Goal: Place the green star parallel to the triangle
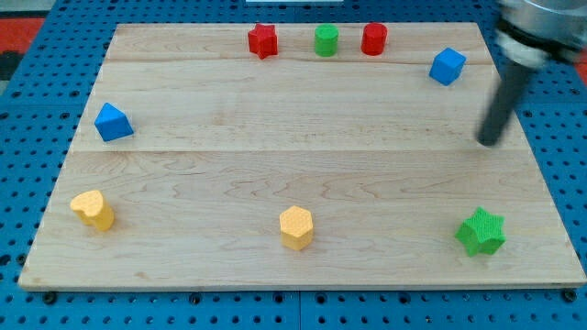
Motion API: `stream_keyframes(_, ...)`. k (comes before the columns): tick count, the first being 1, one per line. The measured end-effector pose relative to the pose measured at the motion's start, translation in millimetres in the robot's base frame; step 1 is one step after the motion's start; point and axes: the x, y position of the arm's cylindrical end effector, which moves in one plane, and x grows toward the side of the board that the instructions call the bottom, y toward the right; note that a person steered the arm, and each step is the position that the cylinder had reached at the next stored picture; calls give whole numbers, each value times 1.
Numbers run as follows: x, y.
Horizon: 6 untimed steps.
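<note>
The green star (481, 232) lies near the board's bottom right corner. The blue triangle (113, 122) lies at the view's left, in the upper half of the board. My tip (489, 142) is at the view's right, well above the green star and below and to the right of the blue cube (448, 66). It touches no block.
A red star (263, 40), a green cylinder (326, 40) and a red cylinder (373, 38) stand in a row along the top edge. A yellow heart (94, 209) lies at the bottom left, a yellow hexagon (296, 227) at the bottom middle. The wooden board (293, 174) rests on blue pegboard.
</note>
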Motion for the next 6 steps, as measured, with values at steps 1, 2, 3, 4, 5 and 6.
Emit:
stream_keyframes(1, 96, 9)
stream_keyframes(2, 111, -72)
stream_keyframes(3, 67, -188)
stream_keyframes(4, 12, -310)
stream_keyframes(5, -50, -363)
stream_keyframes(6, -100, -411)
